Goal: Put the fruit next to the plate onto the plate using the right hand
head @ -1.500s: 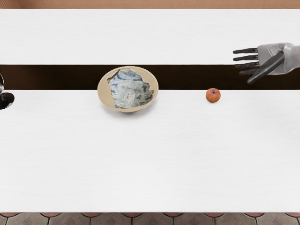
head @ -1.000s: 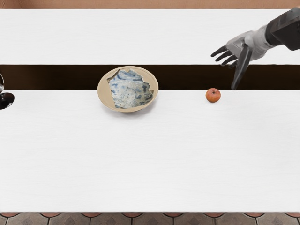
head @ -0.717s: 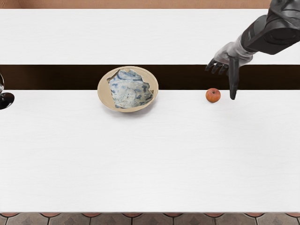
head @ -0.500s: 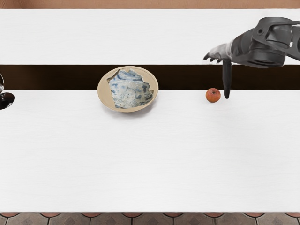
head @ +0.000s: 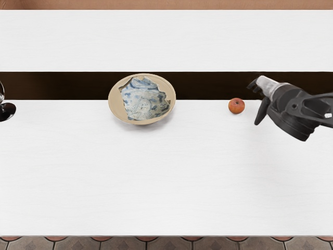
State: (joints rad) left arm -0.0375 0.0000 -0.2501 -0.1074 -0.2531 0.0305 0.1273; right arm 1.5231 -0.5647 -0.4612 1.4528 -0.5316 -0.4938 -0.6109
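Note:
A small red-orange fruit (head: 236, 105) lies on the white table, well to the right of the plate. The plate (head: 115, 107) is a beige dish with a blue-and-white pattern inside, and nothing lies on it. My right hand (head: 257, 99) comes in from the right edge and hovers low just right of the fruit, a small gap apart from it. Its fingers (head: 260, 111) are spread and hold nothing. Only a dark bit of a wine glass (head: 5, 110) shows at the left edge.
The near white table (head: 166, 177) runs across the whole view. A dark gap (head: 208, 86) separates it from a second white surface (head: 156, 41) behind; the plate's back rim overhangs this gap.
My right arm has swung down from high at the back right. The hand has dropped to table height beside the fruit. Fruit and plate have not moved.

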